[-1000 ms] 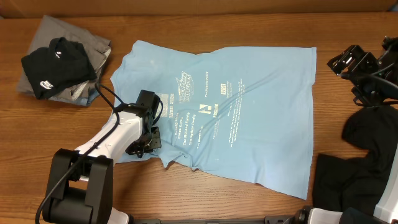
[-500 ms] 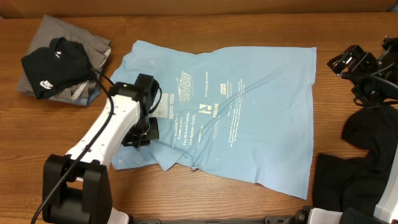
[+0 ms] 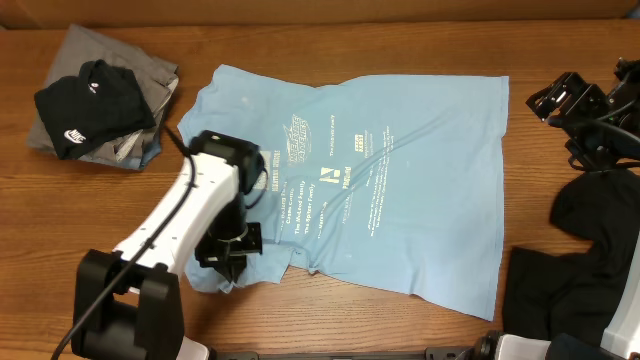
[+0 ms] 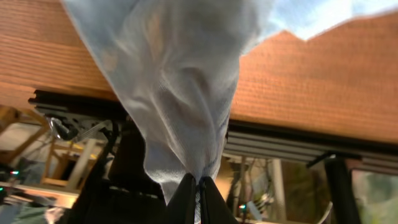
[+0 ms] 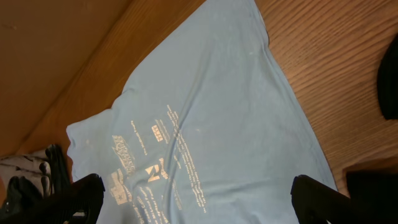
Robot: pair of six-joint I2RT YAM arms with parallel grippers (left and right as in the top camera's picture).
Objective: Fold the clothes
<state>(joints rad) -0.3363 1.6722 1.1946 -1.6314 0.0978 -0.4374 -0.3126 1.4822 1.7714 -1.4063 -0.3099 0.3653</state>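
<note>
**Ana:** Left gripper [image 4: 198,190] is pinched tight on a bunch of the blue shirt [image 3: 400,170]. It has the near-left edge, and the cloth hangs from the jaws in a cone.

**Ben:** Where's the rest of it?

**Ana:** Spread print-up across the middle of the table [image 3: 560,40], with a long diagonal crease. Only that near-left corner is lifted.

**Ben:** How should the fold go, then?

**Ana:** I'd carry the pinched edge low and slowly toward the print, so it lays over flat instead of dragging the whole shirt. Keep the fold line parallel to the side edge. Let go only once the cloth rests on cloth.

**Ben:** And the other arm?

**Ana:** Right gripper [image 5: 199,190] stands wide and holds nothing, off beyond the shirt's far right corner. It could pin that side if the shirt slides.

**Ben:** Anything nearby?

**Ana:** A black and grey heap [image 3: 95,100] sits just left of the shirt, and a black shirt [image 3: 590,220] lies to the right. Swing clear of both.
</note>
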